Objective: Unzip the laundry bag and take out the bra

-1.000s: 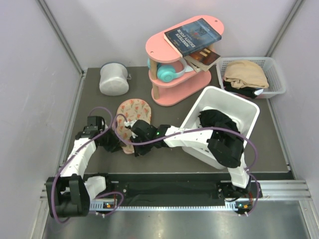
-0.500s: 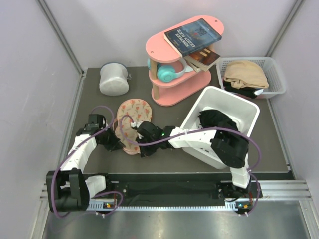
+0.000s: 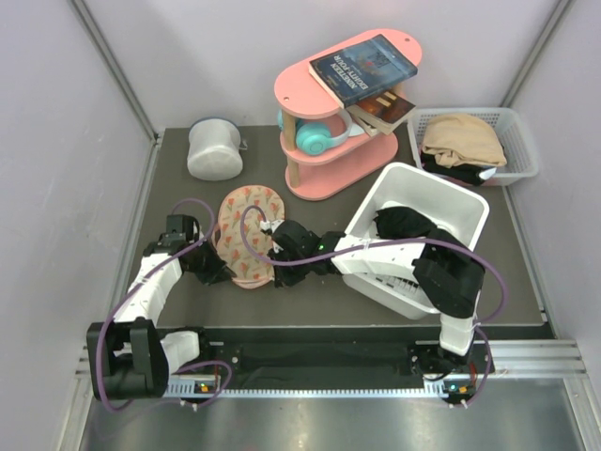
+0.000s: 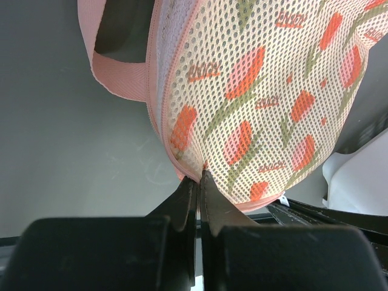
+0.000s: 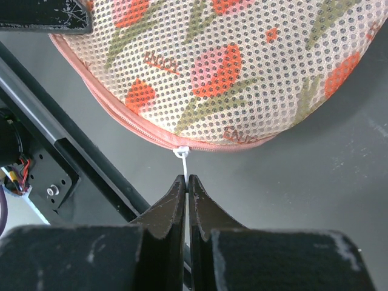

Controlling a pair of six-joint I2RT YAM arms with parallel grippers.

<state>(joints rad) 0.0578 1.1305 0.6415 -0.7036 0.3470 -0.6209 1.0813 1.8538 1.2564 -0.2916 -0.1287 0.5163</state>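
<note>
On the dark worktop's (image 3: 178,202) left half, midway between its near and far edges, lay the flat beige-pink mesh laundry bag (image 3: 249,225) printed with red and green flowers.
Pressed tight together, the left gripper (image 4: 199,180) nipped the bag's pink edge seam; the right gripper (image 5: 187,182) pinched the small white pull loop (image 5: 181,154) on the zip along the bag's rim.

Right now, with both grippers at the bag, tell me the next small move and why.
Probably draw the right gripper along the zipper, away from the left gripper. Its fingers are shut on the white pull tab, the left one pinches the edge of the laundry bag as an anchor, and the zipper looks only partly open.
</note>
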